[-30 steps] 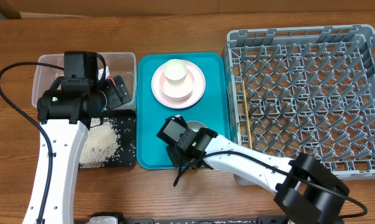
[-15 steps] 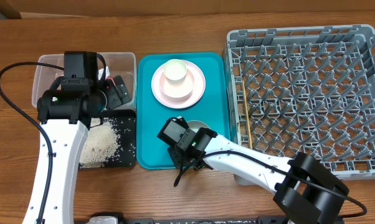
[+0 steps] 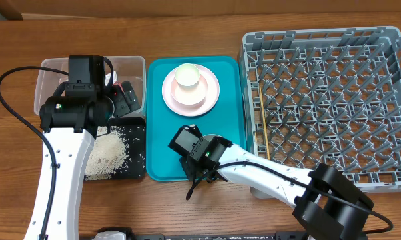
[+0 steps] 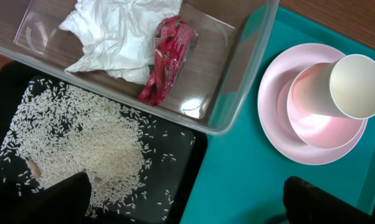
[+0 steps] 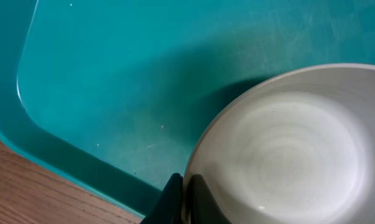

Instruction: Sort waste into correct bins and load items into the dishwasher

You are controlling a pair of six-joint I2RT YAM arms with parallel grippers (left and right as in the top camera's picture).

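Where the white bowl (image 5: pixel 287 149) sat in the near half of the teal tray (image 5: pixel 113 81), its rim was pinched between the closed fingers of the right gripper (image 5: pixel 182 199). On the far half of that tray, the pink plate (image 4: pixel 281 134) was seen with the white cup (image 4: pixel 352 84) standing in a pink bowl on it. The left gripper (image 4: pixel 187 202) was held wide open and empty above the clear tub (image 4: pixel 237 81) and the black tray (image 4: pixel 175 180) at the table's left side. Inside the tub, toward the table's far edge, the crumpled napkin (image 4: pixel 119 34) and the red wrapper (image 4: pixel 169 59) were lying in contact. Rice grains (image 4: pixel 81 149) were spread over the black tray, which was set just beside the tub toward the table's near edge. The grey dish rack (image 3: pixel 320 35) was placed at the table's right end, with chopsticks (image 3: pixel 262 123) laid along its left wall; whether one or two could not be told.
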